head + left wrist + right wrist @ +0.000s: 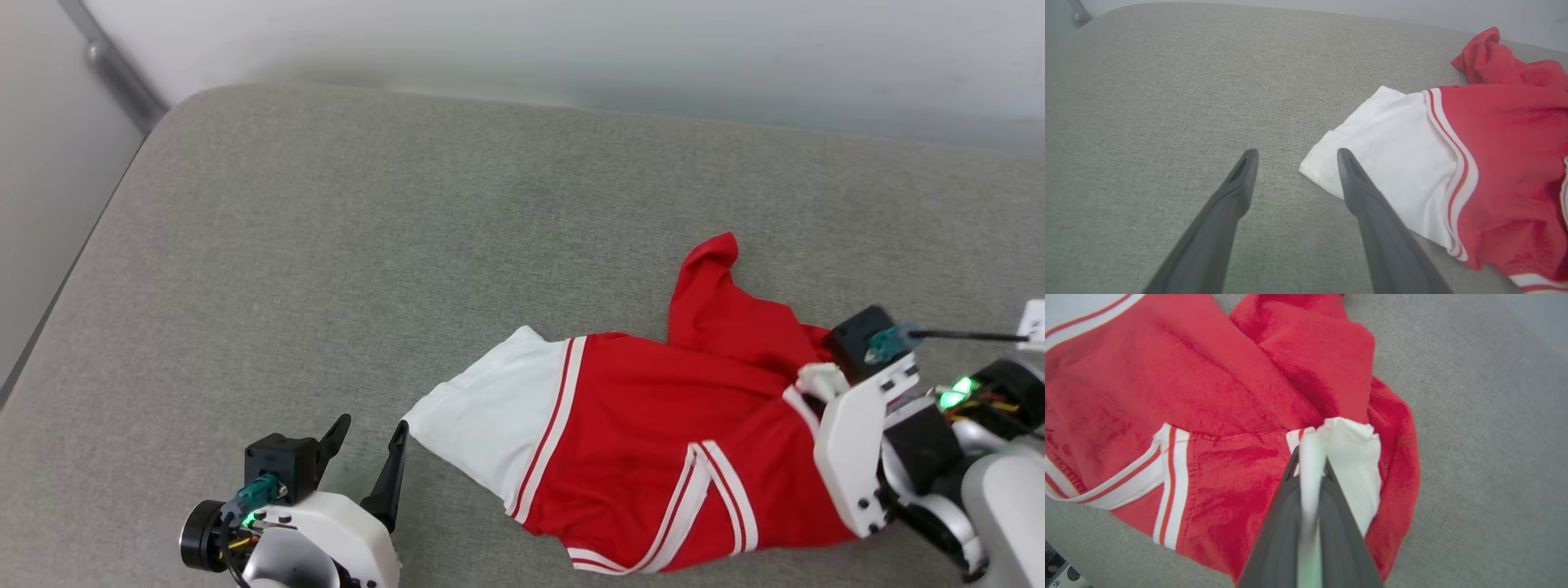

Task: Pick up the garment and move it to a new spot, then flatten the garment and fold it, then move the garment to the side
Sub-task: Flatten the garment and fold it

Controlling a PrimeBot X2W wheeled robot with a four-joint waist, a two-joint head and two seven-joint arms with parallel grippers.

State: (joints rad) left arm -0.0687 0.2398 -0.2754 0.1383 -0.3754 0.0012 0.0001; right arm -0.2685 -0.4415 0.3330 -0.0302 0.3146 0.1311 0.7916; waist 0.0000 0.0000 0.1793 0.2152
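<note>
Right wrist view: right gripper (1312,457) pinches the red-and-white cloth jersey garment (1208,388) at six o'clock; left gripper (1297,153) gapes empty. Pulling step; letting go seems next.

The garment (653,433) lies on the cushion (408,245). The left gripper (371,425) sits just left of it. The right gripper (1311,457) touches its right end.

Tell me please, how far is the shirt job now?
Done: nothing yet; the garment lies crumpled on the cushion. In hand: the right gripper shut on its white fold; the left gripper open beside a white sleeve. Left: moving, flattening, folding, setting aside.
</note>
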